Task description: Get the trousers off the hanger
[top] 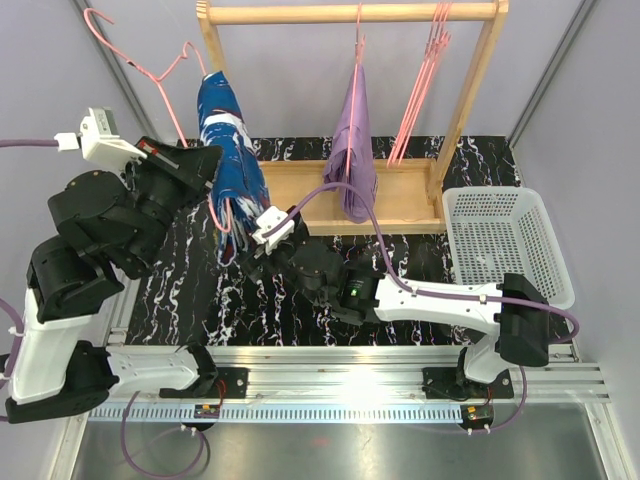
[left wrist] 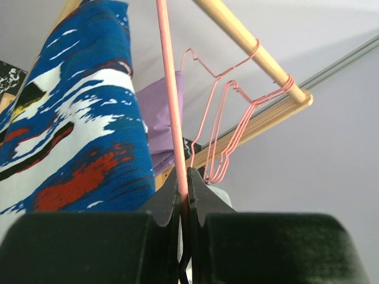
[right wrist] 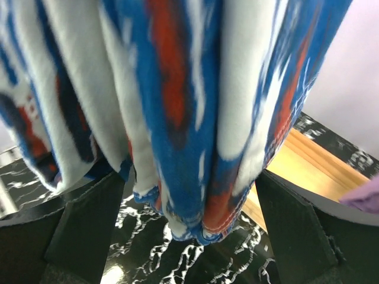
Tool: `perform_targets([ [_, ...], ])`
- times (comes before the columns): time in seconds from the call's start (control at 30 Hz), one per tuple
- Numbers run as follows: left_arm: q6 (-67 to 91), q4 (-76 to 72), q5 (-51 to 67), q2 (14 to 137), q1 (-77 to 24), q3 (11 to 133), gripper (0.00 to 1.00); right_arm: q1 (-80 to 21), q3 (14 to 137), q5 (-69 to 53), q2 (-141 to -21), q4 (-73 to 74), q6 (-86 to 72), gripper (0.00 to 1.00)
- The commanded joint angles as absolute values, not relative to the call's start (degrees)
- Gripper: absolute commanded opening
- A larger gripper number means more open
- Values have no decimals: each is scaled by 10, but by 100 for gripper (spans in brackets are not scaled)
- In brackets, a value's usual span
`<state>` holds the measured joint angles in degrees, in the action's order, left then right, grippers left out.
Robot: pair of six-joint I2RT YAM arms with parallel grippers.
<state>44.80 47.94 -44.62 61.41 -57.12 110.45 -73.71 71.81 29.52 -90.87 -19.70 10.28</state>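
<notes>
The blue patterned trousers hang from a pink wire hanger that is lifted off the rail at the left. My left gripper is shut on that hanger's wire, with the blue cloth just beside it. My right gripper stands open around the lower hem of the blue trousers; the cloth hangs between its fingers without being pinched. The lilac trousers hang on a second pink hanger on the wooden rail, and show in the left wrist view as a purple fold.
Several bare pink hangers hang at the right end of the rail. The wooden rack's base stands on the black marbled table. A white mesh basket sits at the right.
</notes>
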Motion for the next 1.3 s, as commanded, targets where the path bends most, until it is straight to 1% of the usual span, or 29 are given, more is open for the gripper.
perform_targets([
  [0.0,447,384,-452,618,-574,1178,0,-731,699,238,-890,-205,108,100],
  [0.1,440,389,-450,624,-575,1199,0,-731,657,242,-876,-215,95,99],
  [0.2,445,382,-448,618,-575,1191,0,-730,647,232,-870,-222,87,99],
  [0.47,463,363,-438,606,-575,1161,0,-731,733,236,-899,-213,96,99],
  [0.67,480,343,-434,592,-574,1140,0,-731,750,272,-920,-255,76,99],
  [0.83,486,345,-436,592,-574,1142,0,-730,760,253,-926,-250,55,100],
  [0.9,490,346,-427,590,-575,1143,0,-730,762,272,-930,-260,56,99],
  [1.03,504,353,-422,587,-574,1136,0,-730,772,322,-934,-279,83,99],
  [1.27,516,384,-422,584,-575,1116,0,-730,823,342,-926,-273,155,99],
])
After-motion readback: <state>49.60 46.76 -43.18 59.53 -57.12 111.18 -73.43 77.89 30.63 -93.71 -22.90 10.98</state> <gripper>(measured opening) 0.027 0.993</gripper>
